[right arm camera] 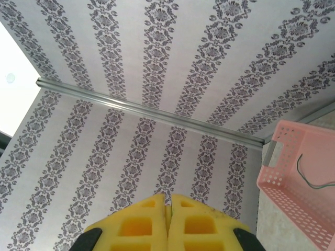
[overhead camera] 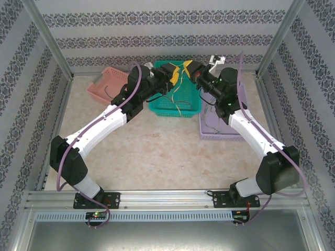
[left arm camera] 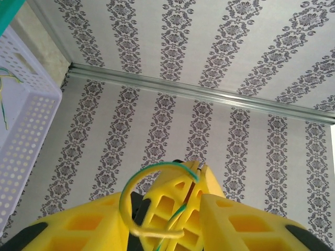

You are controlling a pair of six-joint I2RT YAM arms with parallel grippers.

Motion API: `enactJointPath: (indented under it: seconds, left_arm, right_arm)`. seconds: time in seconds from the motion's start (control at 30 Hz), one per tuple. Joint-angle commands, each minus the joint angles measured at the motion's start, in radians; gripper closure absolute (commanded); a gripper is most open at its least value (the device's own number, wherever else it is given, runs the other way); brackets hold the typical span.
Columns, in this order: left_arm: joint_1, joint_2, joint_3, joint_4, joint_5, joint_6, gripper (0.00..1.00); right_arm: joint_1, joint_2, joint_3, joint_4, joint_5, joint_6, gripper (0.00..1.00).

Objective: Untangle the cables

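Twelve o'clock: left fingers (left arm camera: pixel 162 209) are closing around thin yellow-green wire cables (left arm camera: pixel 146 170); right fingers (right arm camera: pixel 136 225) pressed shut (contents unseen). We judge the tangle mostly unresolved.

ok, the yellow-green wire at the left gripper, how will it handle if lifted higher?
Probably floppy: the yellow-green wire curls in a loose loop at the left gripper. Likely very light: strands hang slack toward the green basket. So thin it could slip under a tug.
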Motion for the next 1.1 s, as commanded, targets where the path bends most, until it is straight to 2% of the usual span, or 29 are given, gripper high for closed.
enactJointPath:
  seconds: [0.0,0.03,0.07,0.13,0.2,0.27,0.3,0.37,0.43,0.5,0.57,0.6,0.7,0.8,0.9,0.93,1.0,1.07]
  left_arm:
    - [-0.01,0.011,0.034,-0.022,0.036,0.029,0.88]
    - [-0.007,0.007,0.03,-0.039,0.045,0.043,0.96]
    - [-0.004,-0.002,0.026,-0.061,0.051,0.067,1.0]
    - [0.016,-0.02,0.057,-0.196,0.086,0.18,1.0]
    - [0.046,-0.022,0.14,-0.427,0.123,0.347,1.0]
    - [0.083,-0.003,0.249,-0.642,0.153,0.574,1.0]
    - [0.104,0.018,0.316,-0.759,0.167,0.709,1.0]
    - [0.134,0.064,0.429,-0.929,0.194,0.942,1.0]
    - [0.148,0.117,0.557,-1.103,0.186,1.173,1.0]
    - [0.15,0.168,0.649,-1.228,0.178,1.382,1.0]
    - [0.149,0.213,0.716,-1.343,0.119,1.544,1.0]
    - [0.147,0.218,0.713,-1.367,0.053,1.592,1.0]
    - [0.149,0.19,0.643,-1.34,-0.123,1.643,1.0]
    - [0.149,0.194,0.657,-1.347,-0.371,1.595,1.0]
    - [0.15,0.18,0.671,-1.327,-0.461,1.546,1.0]
    - [0.152,0.176,0.688,-1.331,-0.459,1.504,0.89]
    - [0.154,0.159,0.716,-1.337,-0.394,1.388,0.6]
    - [0.154,0.125,0.71,-1.324,-0.304,1.222,0.54]
  right_arm:
    - [0.003,-0.04,-0.025,0.005,-0.006,0.006,1.0]
    - [-0.009,-0.048,-0.031,0.005,-0.009,0.005,1.0]
    - [-0.024,-0.053,-0.032,0.0,-0.018,0.001,1.0]
    - [-0.063,-0.066,-0.019,-0.034,-0.06,-0.026,1.0]
    - [-0.102,-0.063,0.028,-0.109,-0.163,-0.099,1.0]
    - [-0.124,-0.041,0.125,-0.299,-0.309,-0.245,1.0]
    - [-0.123,-0.03,0.182,-0.453,-0.369,-0.36,1.0]
    - [-0.107,-0.015,0.254,-0.696,-0.451,-0.564,1.0]
    - [-0.087,-0.025,0.268,-0.882,-0.458,-0.744,1.0]
    - [-0.069,-0.047,0.252,-0.983,-0.403,-0.849,1.0]
    - [-0.057,-0.048,0.243,-1.037,-0.362,-0.905,1.0]
    - [-0.052,-0.05,0.241,-1.056,-0.332,-0.929,1.0]
    - [-0.042,-0.055,0.245,-1.054,-0.272,-0.968,1.0]
    - [-0.033,-0.037,0.291,-1.079,-0.257,-1.03,1.0]
    - [-0.013,-0.022,0.314,-1.096,-0.216,-1.083,1.0]
    - [-0.007,-0.022,0.306,-1.073,-0.2,-1.08,1.0]
    - [0.007,-0.034,0.271,-0.994,-0.146,-1.058,1.0]
    - [0.021,-0.052,0.224,-0.875,-0.095,-1.028,1.0]
